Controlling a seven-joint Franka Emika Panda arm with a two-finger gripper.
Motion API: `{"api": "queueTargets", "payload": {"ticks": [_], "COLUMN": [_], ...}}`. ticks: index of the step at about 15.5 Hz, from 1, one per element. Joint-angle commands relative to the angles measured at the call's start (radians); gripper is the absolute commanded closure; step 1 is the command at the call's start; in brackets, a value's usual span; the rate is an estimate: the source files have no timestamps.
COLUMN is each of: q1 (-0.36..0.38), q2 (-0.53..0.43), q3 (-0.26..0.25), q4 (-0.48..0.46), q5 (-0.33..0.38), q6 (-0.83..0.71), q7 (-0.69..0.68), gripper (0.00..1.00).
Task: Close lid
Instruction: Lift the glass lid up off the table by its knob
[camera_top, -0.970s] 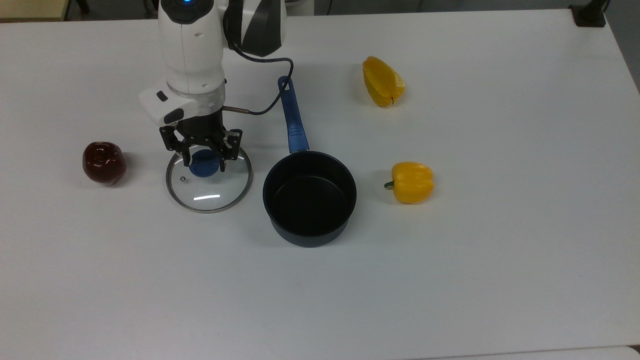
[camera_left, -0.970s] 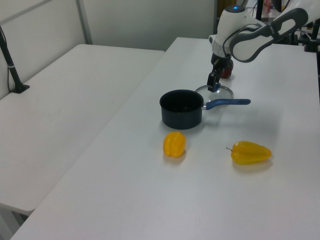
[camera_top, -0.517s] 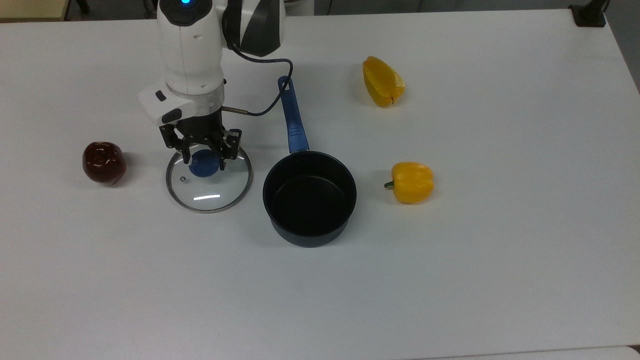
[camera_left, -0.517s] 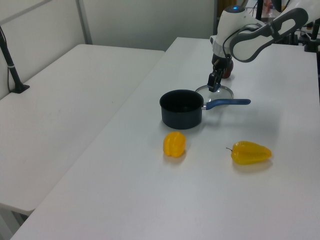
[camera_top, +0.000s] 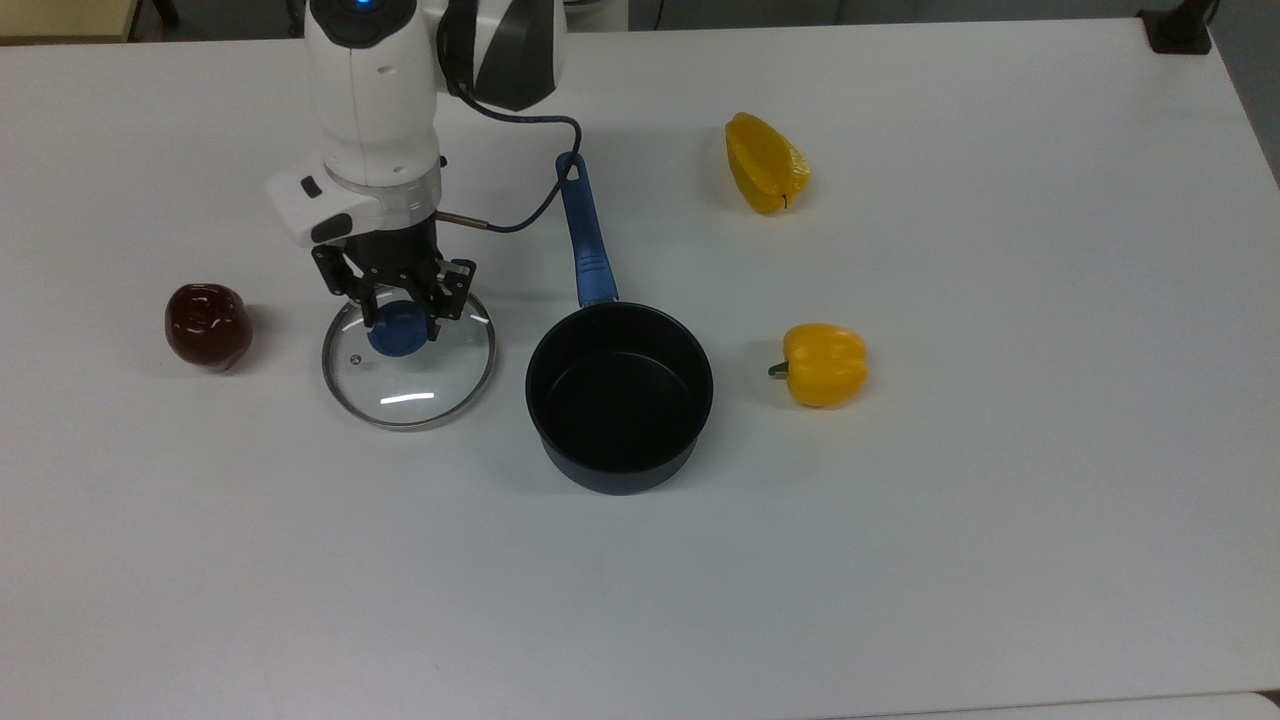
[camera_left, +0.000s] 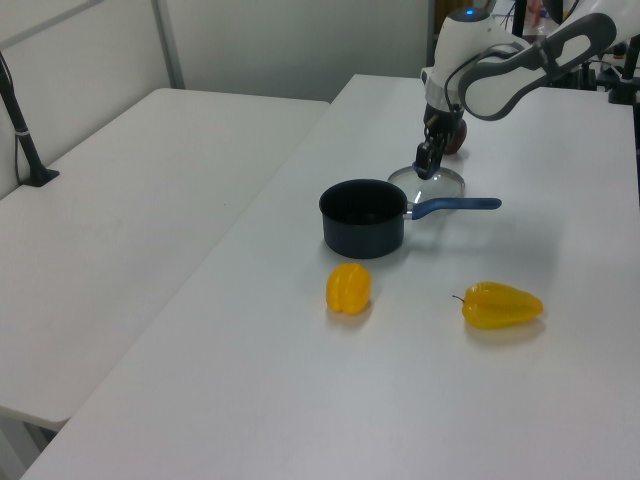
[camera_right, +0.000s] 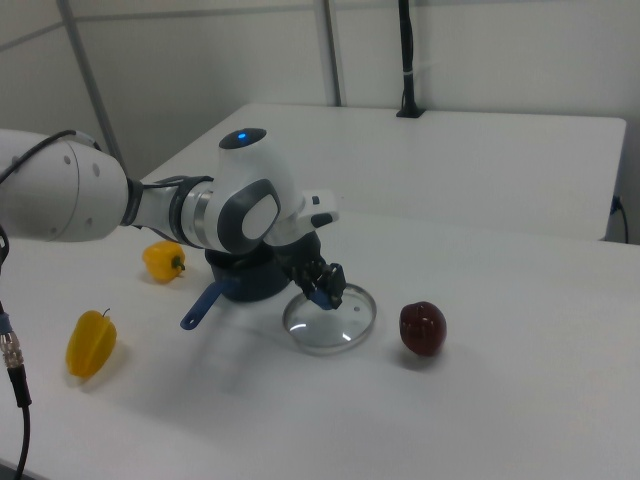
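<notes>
Glass lid (camera_top: 408, 368) — seemingly lifted, jaws gripping knob (camera_top: 397, 334)

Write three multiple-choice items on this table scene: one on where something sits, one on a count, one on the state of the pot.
1. In the top view, what lies on the far side of the lid from the saucepan?
A. a dark red apple
B. a yellow pepper
C. a green mug

2. How many yellow peppers are on the table?
A. one
B. two
C. four

3. What is the state of the saucepan?
A. covered by the lid
C. uncovered and empty
B. tipped on its side

Answers:
1. A: the dark red apple sits at the top view's left of the lid, the saucepan at the top view's right.
2. B: one yellow pepper lies near the table's far edge and another beside the saucepan.
3. C: its black inside shows bare, while the gripper has the lid's blue knob between its fingers.
</notes>
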Motion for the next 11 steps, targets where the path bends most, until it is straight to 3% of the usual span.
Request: {"api": "queueTargets", "payload": {"ticks": [1, 7, 11], "q1": [-0.002, 0.018, 0.136], "q2": [-0.023, -0.008, -0.006], "q3": [-0.004, 0.01, 0.008], "q4": [0.06, 0.3, 0.381], "q5": [0.012, -0.001, -0.032], "q6": [-0.043, -0.325, -0.417], "q7": [0.008, 0.006, -0.005], "gripper": [0.62, 0.61, 0.61]}}
